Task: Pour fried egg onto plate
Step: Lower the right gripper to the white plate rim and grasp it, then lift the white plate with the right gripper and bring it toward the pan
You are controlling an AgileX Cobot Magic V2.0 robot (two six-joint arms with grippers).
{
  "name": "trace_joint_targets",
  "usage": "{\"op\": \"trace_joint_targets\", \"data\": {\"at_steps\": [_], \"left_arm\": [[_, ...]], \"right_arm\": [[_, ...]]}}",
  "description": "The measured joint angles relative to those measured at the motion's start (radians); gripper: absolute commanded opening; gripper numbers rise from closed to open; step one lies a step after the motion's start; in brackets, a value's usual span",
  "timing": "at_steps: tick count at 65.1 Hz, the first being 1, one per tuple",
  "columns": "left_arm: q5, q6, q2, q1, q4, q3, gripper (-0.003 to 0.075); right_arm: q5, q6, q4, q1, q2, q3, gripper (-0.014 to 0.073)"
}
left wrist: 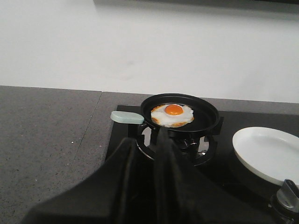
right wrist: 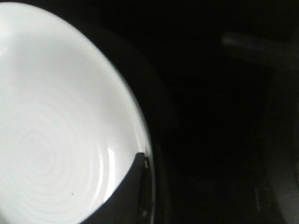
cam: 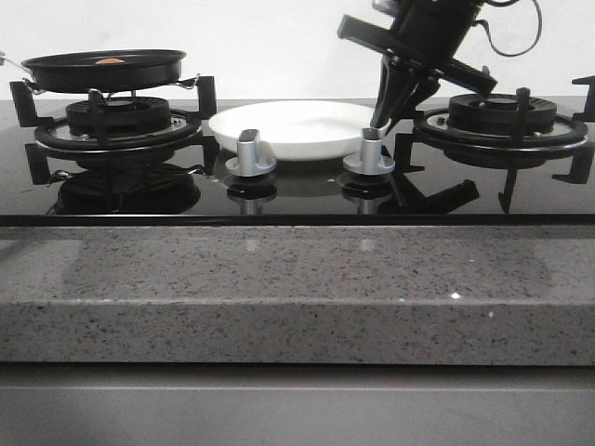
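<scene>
You face a plain white wall, evenly lit, with no marks you could call features. Below it runs a glossy black glass hob that mirrors whatever stands on it. Two black burners sit on it, one at the left and one at the right, each under a black cast grate. Between them, toward you, stand two silver knobs, side by side and apart. In front of the hob lies a speckled grey stone counter, its front edge thick, with a plain grey panel beneath it.
</scene>
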Motion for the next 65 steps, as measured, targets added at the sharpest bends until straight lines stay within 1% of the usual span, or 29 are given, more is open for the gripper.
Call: {"op": "trace_joint_targets", "data": {"at_steps": [15,30,39,46,65], "left_arm": [[0.000,0.000,0.000,0.000,0.000,0.000,0.0112],[0.000,0.000,0.000,0.000,0.000,0.000,0.0112],[0.000,0.000,0.000,0.000,0.000,0.000,0.0112],[0.000,0.000,0.000,0.000,0.000,0.000,0.0112],[0.000,0.000,0.000,0.000,0.000,0.000,0.0112]], "right_arm": [[0.002,0.000,0.000,0.000,-0.031,-0.108,-0.0069],[0.007,-0.029,-0.020,0.007,-0.151,-0.111,-0.0069],[0.009,-0.080,-0.024,0.026,-0.245,-0.049,-0.0069],[0.012,-0.117,-0.024,0.036,-0.315,0.029,-0.0069],[0.015,-0.222,-0.024,0.046,-0.483,0.311,-0.0069]]}}
